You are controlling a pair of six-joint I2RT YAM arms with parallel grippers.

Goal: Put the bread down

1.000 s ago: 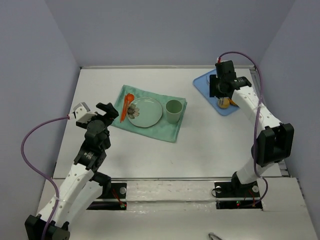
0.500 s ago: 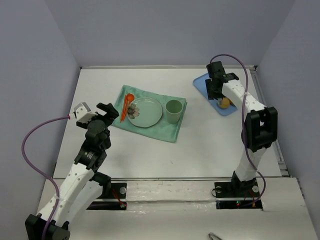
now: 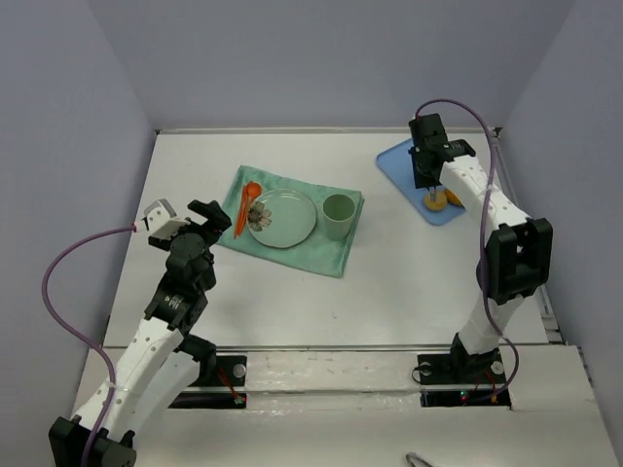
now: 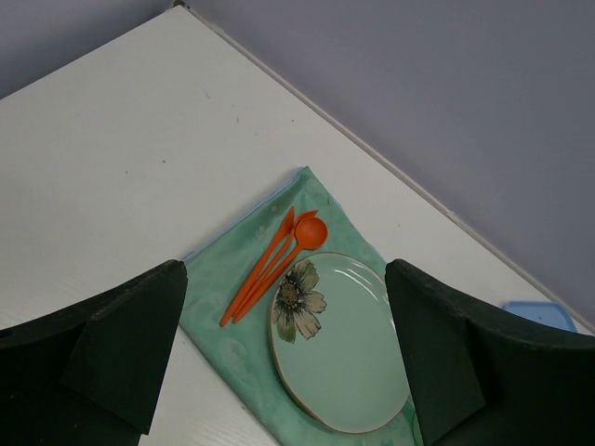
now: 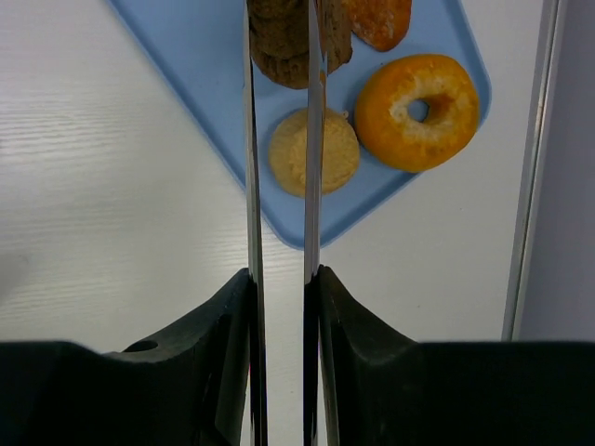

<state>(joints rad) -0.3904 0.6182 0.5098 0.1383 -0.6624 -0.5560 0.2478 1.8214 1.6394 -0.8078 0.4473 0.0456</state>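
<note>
Bread on the blue tray lies partly hidden behind the clenched right hand, its tips cut off.

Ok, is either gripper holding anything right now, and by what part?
Left gripper is open, empty. Right gripper: cannot tell. Its close-set fingers are at the brown bread over the tray, tips cut off at the picture's top.

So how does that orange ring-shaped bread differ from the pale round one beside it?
The ring bread has a hole through its middle; the pale bun is solid. The ring bread is deep orange and looks wider; the pale bun is light yellow. Both lie flat on the blue tray.
</note>
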